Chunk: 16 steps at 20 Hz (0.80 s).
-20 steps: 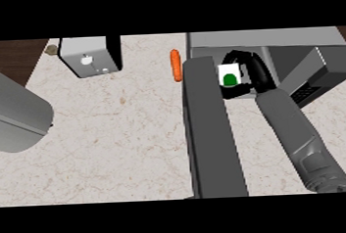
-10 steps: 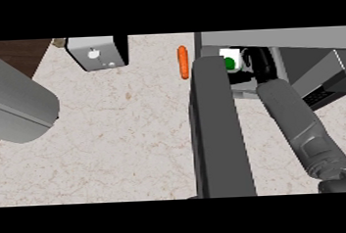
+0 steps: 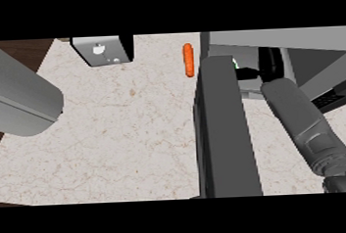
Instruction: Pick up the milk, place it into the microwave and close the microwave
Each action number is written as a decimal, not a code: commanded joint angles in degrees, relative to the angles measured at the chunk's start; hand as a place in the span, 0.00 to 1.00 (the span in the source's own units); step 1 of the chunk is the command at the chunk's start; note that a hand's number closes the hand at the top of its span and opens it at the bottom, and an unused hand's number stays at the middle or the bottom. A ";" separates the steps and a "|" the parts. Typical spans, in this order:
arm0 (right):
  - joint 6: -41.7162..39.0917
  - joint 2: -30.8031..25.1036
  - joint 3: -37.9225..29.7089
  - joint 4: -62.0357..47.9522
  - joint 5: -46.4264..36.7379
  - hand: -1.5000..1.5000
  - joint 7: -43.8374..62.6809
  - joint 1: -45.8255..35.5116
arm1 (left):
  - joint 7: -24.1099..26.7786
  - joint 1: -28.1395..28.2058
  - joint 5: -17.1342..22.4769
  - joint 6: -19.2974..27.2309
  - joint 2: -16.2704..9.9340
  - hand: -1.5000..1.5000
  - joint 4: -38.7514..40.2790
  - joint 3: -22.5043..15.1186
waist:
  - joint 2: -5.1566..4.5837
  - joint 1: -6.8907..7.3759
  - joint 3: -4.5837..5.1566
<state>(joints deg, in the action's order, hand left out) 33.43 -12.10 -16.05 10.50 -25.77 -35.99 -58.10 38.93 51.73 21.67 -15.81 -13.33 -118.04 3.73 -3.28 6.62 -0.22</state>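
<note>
Reaching into microwave [image 3: 303, 39] past door [image 3: 224, 136], right robot hand [image 3: 264, 68] mostly hidden; finger state unclear; carrot [image 3: 188, 60] left of microwave

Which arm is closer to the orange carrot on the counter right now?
Right. The right forearm reaches into the grey microwave beside the orange carrot; the left forearm sits far across the counter.

The microwave [image 3: 288, 37] is seen at upper right with its door [image 3: 223, 131] open, the dark door edge running down the middle of the view. The right forearm [image 3: 307, 127] is extended into the opening. The right hand [image 3: 264, 71] is only partly seen inside the cavity; its fingers cannot be made out. A sliver of green and white, presumably the milk [image 3: 236, 63], is seen just beside the door's top. A carrot [image 3: 188, 60] lies on the marble counter [image 3: 126, 140]. The left forearm [image 3: 15, 96] is seen at left.
</note>
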 commanded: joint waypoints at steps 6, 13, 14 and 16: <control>-3.41 1.28 -0.35 -3.22 -0.04 0.00 -1.43 -1.40 | -2.44 -3.08 -2.71 -0.19 -1.03 0.00 -0.67 -2.18 | -0.07 0.52 -0.13; -13.04 0.07 -3.09 -3.16 3.07 0.00 -7.54 0.55 | -2.99 -4.52 -3.79 -0.26 -0.57 0.00 -0.18 -3.35 | 0.70 -0.93 -0.10; -11.36 2.58 -3.23 -3.20 3.21 0.00 -5.13 -2.16 | -3.36 -6.51 -5.27 0.70 0.56 0.00 0.95 -5.03 | 0.84 -1.05 -0.02; -15.30 0.61 -4.00 -3.13 4.10 0.00 -9.16 1.17 | -2.72 -3.51 -7.89 0.91 2.25 0.00 -0.90 -8.37 | 1.21 -1.60 -0.06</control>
<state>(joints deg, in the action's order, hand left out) 21.83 -11.24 -18.85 7.44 -23.00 -42.24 -58.44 36.36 47.69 16.46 -15.48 -12.54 -118.20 -1.60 -2.54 5.86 -0.29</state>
